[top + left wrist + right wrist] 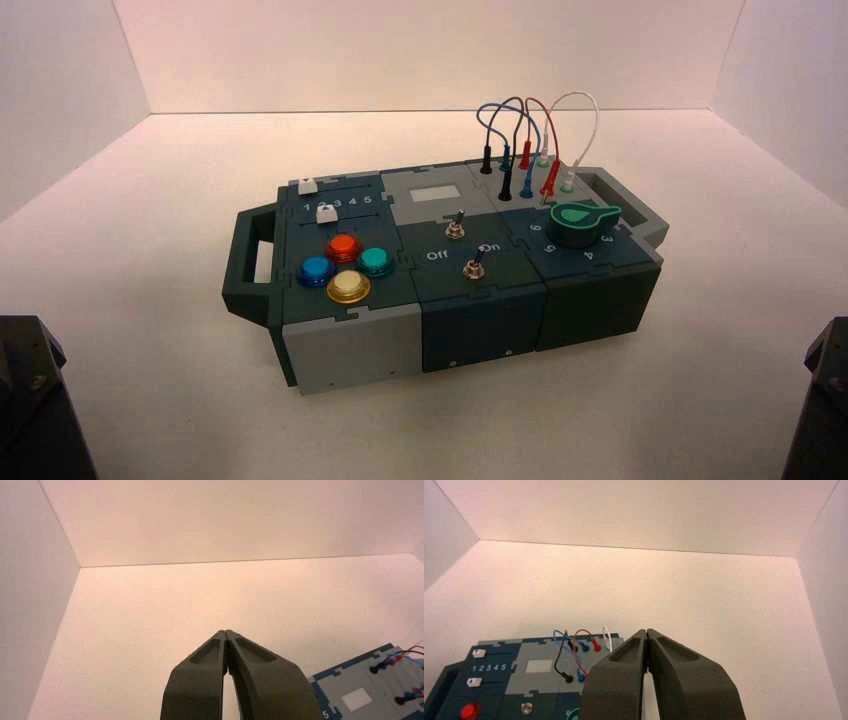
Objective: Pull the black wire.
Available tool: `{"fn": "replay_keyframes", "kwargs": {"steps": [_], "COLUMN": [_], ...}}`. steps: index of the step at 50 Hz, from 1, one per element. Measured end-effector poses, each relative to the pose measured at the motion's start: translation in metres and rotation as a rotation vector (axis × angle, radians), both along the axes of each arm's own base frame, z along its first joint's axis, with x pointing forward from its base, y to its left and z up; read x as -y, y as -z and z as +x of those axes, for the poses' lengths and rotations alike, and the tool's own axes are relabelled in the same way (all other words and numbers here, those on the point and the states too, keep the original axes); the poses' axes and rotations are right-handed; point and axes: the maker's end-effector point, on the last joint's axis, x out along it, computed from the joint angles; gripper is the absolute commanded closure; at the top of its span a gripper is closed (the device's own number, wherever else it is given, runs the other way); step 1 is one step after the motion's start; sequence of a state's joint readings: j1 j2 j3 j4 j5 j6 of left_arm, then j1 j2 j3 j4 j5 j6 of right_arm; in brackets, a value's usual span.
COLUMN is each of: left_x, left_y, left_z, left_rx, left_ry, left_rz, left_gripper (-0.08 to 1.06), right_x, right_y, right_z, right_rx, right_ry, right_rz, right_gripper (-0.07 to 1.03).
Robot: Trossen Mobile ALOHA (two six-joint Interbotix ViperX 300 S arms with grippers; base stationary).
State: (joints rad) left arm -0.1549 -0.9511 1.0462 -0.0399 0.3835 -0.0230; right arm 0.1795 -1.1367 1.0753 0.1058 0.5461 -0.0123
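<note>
The black wire (486, 158) arches over the far right part of the box (350, 345), with both slim black plugs standing in sockets. In the right wrist view the black wire (558, 660) runs down to a plug (569, 678), well to the side of my right gripper (646, 630), which is shut on nothing. My left gripper (226, 631) is also shut and empty, hanging over bare table, and only the box's corner (350, 680) shows beside it. Both arms sit parked at the near corners, left arm (30, 400) and right arm (822, 400).
Blue (526, 185), red (549, 180) and white (567, 180) leads stand right beside the black one. The box also carries a green knob (580, 222), two toggle switches (455, 228), coloured buttons (343, 248) and white sliders (307, 186). White walls enclose the table.
</note>
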Motion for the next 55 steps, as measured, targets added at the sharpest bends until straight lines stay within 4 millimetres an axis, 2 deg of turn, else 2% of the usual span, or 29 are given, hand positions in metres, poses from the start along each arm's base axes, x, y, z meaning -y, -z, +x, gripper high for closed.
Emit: {"fn": "replay_keyframes", "kwargs": {"steps": [28, 39, 44, 55], "left_x": [0.0, 0.002, 0.008, 0.04], "left_y": [0.001, 0.006, 0.014, 0.032], "left_z": [0.0, -0.001, -0.004, -0.016], "left_rx": [-0.004, -0.031, -0.074, -0.181], "left_ry": [0.004, 0.014, 0.042, 0.18], "left_rz": [0.01, 0.016, 0.022, 0.048], "left_gripper": [1.01, 1.01, 1.01, 1.01], "right_x": [-0.001, -0.007, -0.012, -0.029], "right_y": [0.0, 0.004, 0.01, 0.03], "right_z": [0.0, -0.002, -0.003, -0.004], "right_rx": [-0.001, -0.023, -0.056, -0.162], "right_ry": [-0.003, -0.034, -0.059, -0.13], "right_rz": [0.0, -0.002, -0.007, -0.021], "right_gripper": [0.99, 0.99, 0.99, 0.99]}}
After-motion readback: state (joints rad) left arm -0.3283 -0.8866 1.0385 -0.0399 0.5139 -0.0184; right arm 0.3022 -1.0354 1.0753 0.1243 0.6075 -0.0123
